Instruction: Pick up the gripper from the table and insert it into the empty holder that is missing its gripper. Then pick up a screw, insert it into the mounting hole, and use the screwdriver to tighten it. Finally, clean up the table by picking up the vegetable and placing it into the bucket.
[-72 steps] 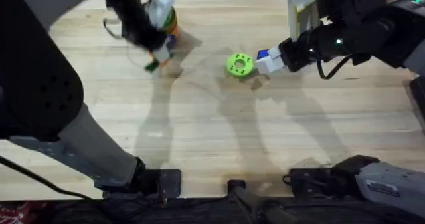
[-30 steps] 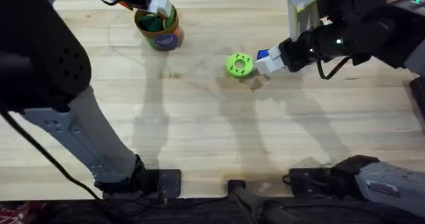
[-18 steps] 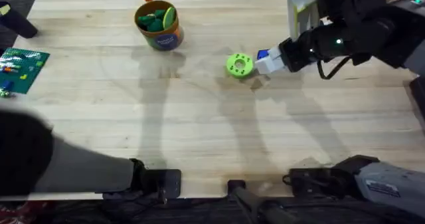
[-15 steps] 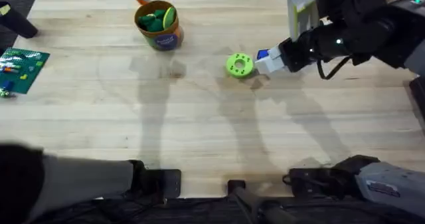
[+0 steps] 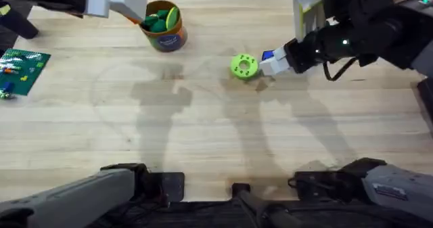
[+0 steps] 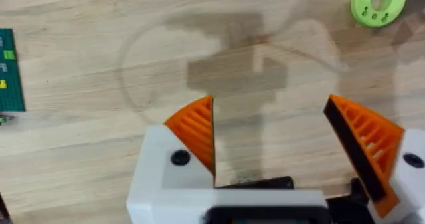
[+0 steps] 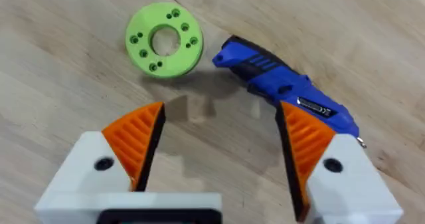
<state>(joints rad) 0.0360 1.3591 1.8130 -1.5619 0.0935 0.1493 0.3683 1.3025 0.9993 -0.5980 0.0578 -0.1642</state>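
The bucket [image 5: 162,33] stands at the table's far left-centre, and the dark-green vegetable [image 5: 155,23] lies inside it. My left gripper [image 5: 125,1] hovers just left of the bucket, open and empty, its orange pads [image 6: 197,129] wide apart over bare wood. The blue-handled screwdriver [image 7: 279,84] lies on the table beside a bright green ring with holes [image 7: 164,39]. My right gripper [image 7: 219,144] is open just short of the screwdriver, one pad [image 7: 307,139] close over its handle end. In the overhead view the right gripper [image 5: 272,64] covers most of the screwdriver [image 5: 268,55]. The screw is out of view.
The green ring [image 5: 243,65] sits at the table's centre-right. A green studded board [image 5: 24,69] with small parts lies at the left edge. The white and yellow piece [image 5: 306,5] at the far edge is part of the right arm. The near half of the table is bare wood.
The left arm has pulled up and back from the bucket toward the far left, its gripper empty. The bucket stands upright with the vegetable in it. The right arm has not moved.
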